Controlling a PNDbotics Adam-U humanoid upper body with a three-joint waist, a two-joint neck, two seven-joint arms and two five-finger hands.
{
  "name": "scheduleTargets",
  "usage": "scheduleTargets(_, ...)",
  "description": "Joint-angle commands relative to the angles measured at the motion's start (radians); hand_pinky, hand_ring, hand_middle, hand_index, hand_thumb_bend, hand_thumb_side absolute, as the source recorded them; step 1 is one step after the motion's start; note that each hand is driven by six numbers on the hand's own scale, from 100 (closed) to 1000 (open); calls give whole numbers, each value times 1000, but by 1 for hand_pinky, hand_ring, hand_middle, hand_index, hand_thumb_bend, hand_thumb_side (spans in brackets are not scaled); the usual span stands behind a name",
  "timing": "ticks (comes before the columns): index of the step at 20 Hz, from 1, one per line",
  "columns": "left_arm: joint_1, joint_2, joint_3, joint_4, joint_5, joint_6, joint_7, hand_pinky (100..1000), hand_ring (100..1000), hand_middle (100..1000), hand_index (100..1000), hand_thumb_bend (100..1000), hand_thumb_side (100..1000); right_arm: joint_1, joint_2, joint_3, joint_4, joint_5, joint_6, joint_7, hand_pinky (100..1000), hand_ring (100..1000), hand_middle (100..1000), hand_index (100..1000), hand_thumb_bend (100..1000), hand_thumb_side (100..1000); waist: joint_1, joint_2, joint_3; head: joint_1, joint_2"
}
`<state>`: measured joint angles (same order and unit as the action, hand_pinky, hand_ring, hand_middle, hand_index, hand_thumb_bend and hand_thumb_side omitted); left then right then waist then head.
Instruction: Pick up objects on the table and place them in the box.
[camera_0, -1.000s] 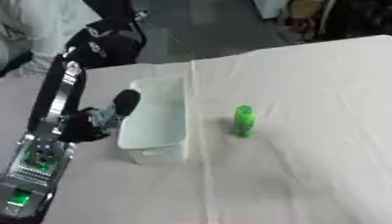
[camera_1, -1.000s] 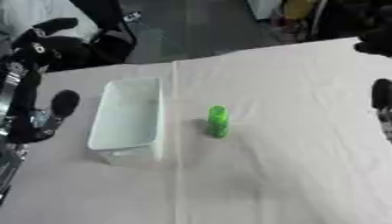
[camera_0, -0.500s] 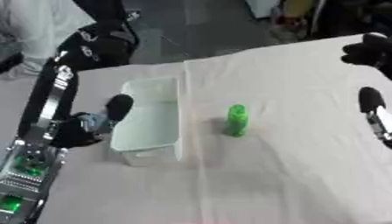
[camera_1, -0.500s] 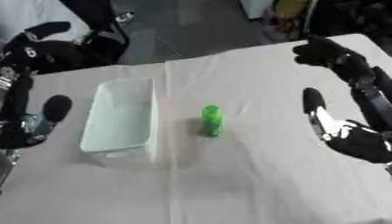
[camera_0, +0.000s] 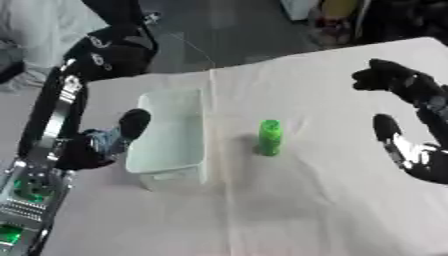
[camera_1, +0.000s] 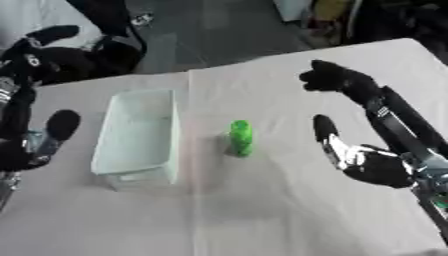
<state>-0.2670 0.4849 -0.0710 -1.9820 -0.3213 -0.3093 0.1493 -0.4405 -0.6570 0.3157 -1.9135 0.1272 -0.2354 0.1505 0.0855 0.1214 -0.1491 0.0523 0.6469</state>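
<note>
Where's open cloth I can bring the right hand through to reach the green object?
Bare cloth lies between the green object and the right hand, and along the whole near edge in front of both. It is tight only on the left: the box stands close beside the green object, with the left hand in the air off the box's outer side.

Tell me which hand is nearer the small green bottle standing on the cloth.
Right. The right hand hovers open just to the right of the small green bottle, with bare cloth between them. The left hand is beside the clear plastic box, just off its left side.
</note>
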Motion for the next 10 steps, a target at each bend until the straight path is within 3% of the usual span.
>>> scheduleTargets(1, -10, 20, 2, -18, 5, -4, -1, 605, 634, 877, 803, 770, 773, -23, -5, 6, 11, 15, -20, 10, 867, 818, 848, 1000, 100, 569, -2, -10, 0, -5, -11)
scheduleTargets(10, -16, 16, 2, -18, 7, -5, -2, 605, 634, 877, 802, 770, 773, -72, 3, 45, 106, 7, -79, 83, 879, 817, 859, 1000, 100, 644, 0, -8, 2, -10, -14)
